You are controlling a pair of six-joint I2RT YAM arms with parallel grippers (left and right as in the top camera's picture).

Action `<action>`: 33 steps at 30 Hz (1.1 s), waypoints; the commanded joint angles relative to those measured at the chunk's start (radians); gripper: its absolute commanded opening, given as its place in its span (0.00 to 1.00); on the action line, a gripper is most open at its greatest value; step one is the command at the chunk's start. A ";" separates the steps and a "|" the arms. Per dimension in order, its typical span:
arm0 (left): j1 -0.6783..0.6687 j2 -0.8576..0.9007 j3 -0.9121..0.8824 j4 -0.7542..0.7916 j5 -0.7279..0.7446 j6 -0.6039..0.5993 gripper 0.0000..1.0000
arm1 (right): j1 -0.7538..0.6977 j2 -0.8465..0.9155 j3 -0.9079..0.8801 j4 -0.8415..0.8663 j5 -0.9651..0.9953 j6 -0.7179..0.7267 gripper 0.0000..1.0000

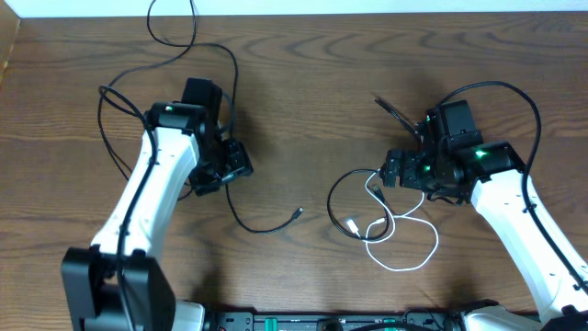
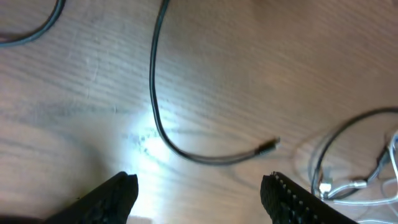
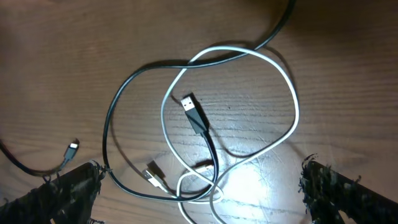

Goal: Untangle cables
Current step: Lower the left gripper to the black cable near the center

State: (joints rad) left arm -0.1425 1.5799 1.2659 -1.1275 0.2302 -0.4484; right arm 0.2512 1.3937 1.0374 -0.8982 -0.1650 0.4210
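One long black cable (image 1: 262,227) lies apart on the left, running past my left arm to a small plug (image 1: 297,213); it also shows in the left wrist view (image 2: 155,93). My left gripper (image 1: 234,165) is open and empty above the table, its jaws (image 2: 199,193) short of that plug (image 2: 268,147). A second black cable (image 1: 333,198) and the white cable (image 1: 404,262) lie looped through each other. My right gripper (image 1: 393,170) hovers open over them (image 3: 202,180). The right wrist view shows the white loop (image 3: 292,106), the black loop (image 3: 124,93), a black plug (image 3: 194,112) and a white plug (image 3: 152,174).
The wooden table (image 1: 303,110) carries the arms' own thick black cables: one arcs behind the right arm (image 1: 524,101), one runs along the left arm (image 1: 106,138). The long cable's far part trails off the back edge (image 1: 175,41).
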 commanded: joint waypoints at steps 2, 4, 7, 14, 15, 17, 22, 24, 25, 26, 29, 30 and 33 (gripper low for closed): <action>-0.038 -0.153 -0.024 -0.031 -0.050 -0.077 0.70 | 0.005 -0.006 -0.006 0.002 -0.006 0.011 0.99; -0.065 -0.207 -0.078 -0.018 -0.105 -0.163 0.70 | 0.005 -0.006 -0.006 0.017 -0.006 0.012 0.99; -0.107 -0.244 -0.184 0.042 -0.158 -0.255 0.71 | 0.005 -0.006 -0.006 0.031 -0.006 0.012 0.99; -0.177 -0.212 -0.363 0.246 -0.106 -0.211 0.65 | 0.005 -0.006 -0.006 0.031 -0.006 0.011 0.99; -0.185 -0.205 -0.369 0.271 -0.096 -0.144 0.65 | 0.005 -0.006 -0.006 0.031 -0.006 0.011 0.99; -0.208 -0.190 -0.370 0.307 -0.092 -0.004 0.68 | 0.005 -0.006 -0.006 0.031 -0.006 0.011 0.99; -0.270 -0.145 -0.370 0.402 -0.091 0.263 0.72 | 0.005 -0.006 -0.006 0.043 -0.006 0.012 0.99; -0.309 -0.116 -0.370 0.402 -0.092 0.386 0.72 | 0.005 -0.006 -0.006 0.045 -0.006 0.012 0.99; -0.327 -0.101 -0.370 0.393 -0.092 0.451 0.73 | 0.005 -0.006 -0.006 0.044 -0.006 0.011 0.99; -0.356 -0.074 -0.370 0.378 -0.092 0.547 0.73 | 0.005 -0.006 -0.006 0.041 -0.006 0.011 0.99; -0.401 -0.009 -0.370 0.387 -0.092 0.658 0.98 | 0.005 -0.006 -0.006 0.035 -0.006 0.011 0.99; -0.404 0.001 -0.370 0.397 -0.092 0.658 0.98 | 0.005 -0.006 -0.006 0.034 -0.006 0.011 0.99; -0.404 0.015 -0.370 0.402 -0.092 0.675 0.98 | 0.005 -0.006 -0.006 0.032 -0.006 0.011 0.99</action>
State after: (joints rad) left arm -0.5453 1.5803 0.8917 -0.7246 0.1360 0.1162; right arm 0.2512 1.3937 1.0363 -0.8650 -0.1650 0.4213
